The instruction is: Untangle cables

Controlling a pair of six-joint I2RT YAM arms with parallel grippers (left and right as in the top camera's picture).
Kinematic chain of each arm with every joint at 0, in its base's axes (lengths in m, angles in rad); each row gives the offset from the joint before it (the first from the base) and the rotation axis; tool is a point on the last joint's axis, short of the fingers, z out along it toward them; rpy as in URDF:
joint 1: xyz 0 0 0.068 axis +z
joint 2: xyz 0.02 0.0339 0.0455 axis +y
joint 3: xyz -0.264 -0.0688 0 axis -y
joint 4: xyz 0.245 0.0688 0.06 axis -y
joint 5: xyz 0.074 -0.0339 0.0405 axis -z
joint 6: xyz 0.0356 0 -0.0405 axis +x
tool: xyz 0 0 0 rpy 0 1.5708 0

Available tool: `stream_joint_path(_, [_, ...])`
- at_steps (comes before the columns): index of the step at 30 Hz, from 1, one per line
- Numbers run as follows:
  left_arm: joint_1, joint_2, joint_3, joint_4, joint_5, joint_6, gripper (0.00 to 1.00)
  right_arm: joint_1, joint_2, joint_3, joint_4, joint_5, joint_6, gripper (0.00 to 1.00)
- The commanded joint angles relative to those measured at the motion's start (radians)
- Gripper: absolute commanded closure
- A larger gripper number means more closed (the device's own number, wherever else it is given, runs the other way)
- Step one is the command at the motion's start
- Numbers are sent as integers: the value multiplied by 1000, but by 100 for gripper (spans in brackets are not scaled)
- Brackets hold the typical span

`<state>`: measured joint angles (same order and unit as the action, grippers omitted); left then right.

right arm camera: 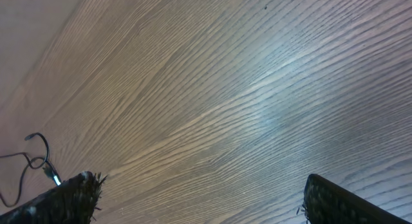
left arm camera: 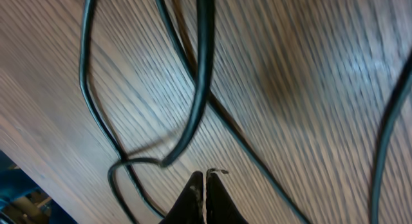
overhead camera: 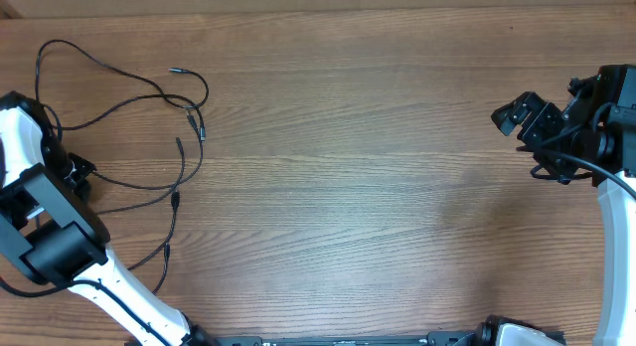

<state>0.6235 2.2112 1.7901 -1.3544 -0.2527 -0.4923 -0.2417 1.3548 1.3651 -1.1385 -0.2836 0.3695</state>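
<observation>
Several thin black cables point(overhead camera: 149, 107) lie in loose, crossing loops on the left part of the wooden table. My left gripper point(overhead camera: 76, 174) sits low among them at their left side. In the left wrist view its gripper point(left arm camera: 205, 176) is shut, tips pressed together, and no cord shows between them. A kinked cable point(left arm camera: 164, 161) lies just left of the tips, and other cable strands point(left arm camera: 203, 63) run across the wood ahead. My right gripper point(overhead camera: 519, 117) hovers at the far right, open and empty. Its fingers point(right arm camera: 77, 195) stand wide apart over bare wood, with the cables point(right arm camera: 33, 158) far off.
The table's far edge point(overhead camera: 318, 8) runs along the top of the overhead view. The left arm's white links point(overhead camera: 119, 286) cross the lower left corner. The right arm point(overhead camera: 616, 217) comes up along the right edge.
</observation>
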Motion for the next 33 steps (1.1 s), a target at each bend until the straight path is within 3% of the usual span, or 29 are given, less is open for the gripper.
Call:
stream_joint_path(1, [18, 30, -3, 18, -50, -25, 96, -1, -10, 29, 4, 7, 1, 0])
stream_joint_path(22, [198, 121, -3, 44, -39, -24, 96, -1, -10, 29, 4, 7, 1, 0])
stream_joint_path(30, [198, 121, -3, 156, 241, 89, 96, -1, -10, 29, 4, 7, 1, 0])
stream_joint_path(33, [174, 121, -3, 182, 262, 93, 96, -1, -10, 29, 4, 7, 1, 0])
